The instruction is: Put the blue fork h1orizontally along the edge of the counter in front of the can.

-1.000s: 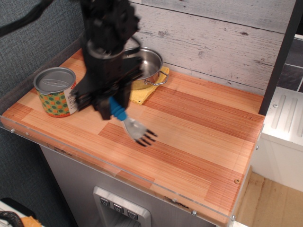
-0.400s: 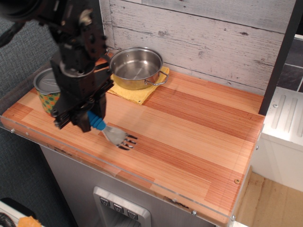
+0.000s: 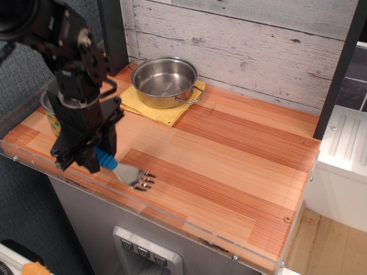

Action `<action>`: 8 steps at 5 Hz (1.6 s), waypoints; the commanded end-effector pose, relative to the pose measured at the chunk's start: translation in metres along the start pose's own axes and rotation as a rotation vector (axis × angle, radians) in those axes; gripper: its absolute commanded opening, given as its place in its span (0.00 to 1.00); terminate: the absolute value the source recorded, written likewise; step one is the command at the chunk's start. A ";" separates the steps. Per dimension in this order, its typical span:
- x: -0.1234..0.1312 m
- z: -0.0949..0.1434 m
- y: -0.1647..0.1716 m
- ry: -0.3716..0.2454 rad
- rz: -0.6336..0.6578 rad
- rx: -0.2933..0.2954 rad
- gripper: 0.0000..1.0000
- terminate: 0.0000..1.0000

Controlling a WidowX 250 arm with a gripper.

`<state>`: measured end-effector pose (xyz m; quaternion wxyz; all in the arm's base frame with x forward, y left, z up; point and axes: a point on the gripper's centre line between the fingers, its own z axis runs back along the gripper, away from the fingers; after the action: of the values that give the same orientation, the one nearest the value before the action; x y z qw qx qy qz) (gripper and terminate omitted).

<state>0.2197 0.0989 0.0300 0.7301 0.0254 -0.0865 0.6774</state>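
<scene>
Blue fork (image 3: 123, 170) clenched in claw (image 3: 92, 157), handle mostly hidden, tines near counter (image 3: 229, 154) edge, can (image 3: 50, 114) largely blocked by arm

Whitewashed plank wall (image 3: 258, 34), wooden floor (image 3: 332, 240)

smooth striped wood, reddish and pale orange, lightly sheened, for the counter (image 3: 229, 149); clear glossy plastic strip (image 3: 172, 220) along its front edge. bright ribbed blue plastic on the handle of the blue fork (image 3: 117, 169), dull grey metal at the tines. matt black metal and plastic on the gripper (image 3: 80, 160), closed round the fork's handle. polished, mirror-bright steel for the pot (image 3: 164, 81); soft matt yellow cloth (image 3: 163, 114) beneath. printed paper-like label, dotted green and orange, on the can (image 3: 53, 119), mostly hidden. rough, weathered whitewashed planks on the back wall (image 3: 258, 40).
</scene>
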 end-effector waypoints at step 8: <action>0.020 0.098 -0.068 0.112 -0.615 -0.161 1.00 0.00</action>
<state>0.2846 0.0971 0.1249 0.9066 -0.0457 -0.0703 0.4135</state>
